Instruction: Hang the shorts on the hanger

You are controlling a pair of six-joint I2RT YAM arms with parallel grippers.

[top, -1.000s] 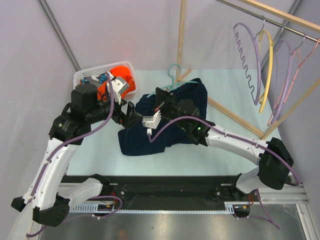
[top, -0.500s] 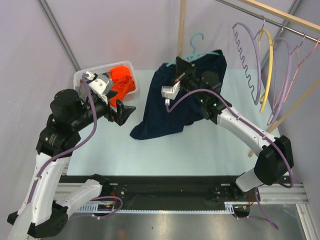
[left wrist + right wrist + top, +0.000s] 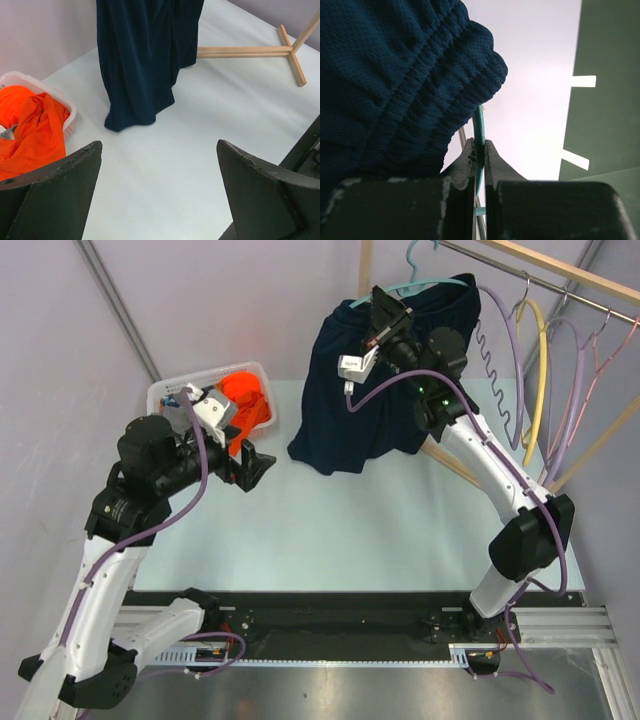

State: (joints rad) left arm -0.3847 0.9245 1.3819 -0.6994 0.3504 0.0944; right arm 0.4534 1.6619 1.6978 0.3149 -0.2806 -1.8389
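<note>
Two fingers of my right gripper [image 3: 479, 155] are clamped tight on the thin teal wire of the hanger [image 3: 479, 125], which runs straight up between them. The gathered waistband of the shorts [image 3: 385, 75] bunches just left of that wire and spills over my left finger.

From above, my right gripper [image 3: 385, 315] is raised high at the far side of the table [image 3: 350, 530], with the hanger [image 3: 440, 283] carrying the shorts [image 3: 360, 390] draped over its arms. The hook rises just beside the end of the rail where a purple hanger [image 3: 495, 350] and a yellow hanger [image 3: 540, 360] hang; I cannot tell whether it is on the rail. The navy cloth falls in long folds toward the tabletop, and whether the hem touches I cannot tell.

My left gripper [image 3: 255, 465] hangs spread wide and empty, well apart from the shorts [image 3: 140, 55], which hang ahead of it. To its left a white basket [image 3: 70, 107] holds an orange garment [image 3: 30, 125], and a wooden rack foot [image 3: 245, 50] lies beyond on the right.
</note>
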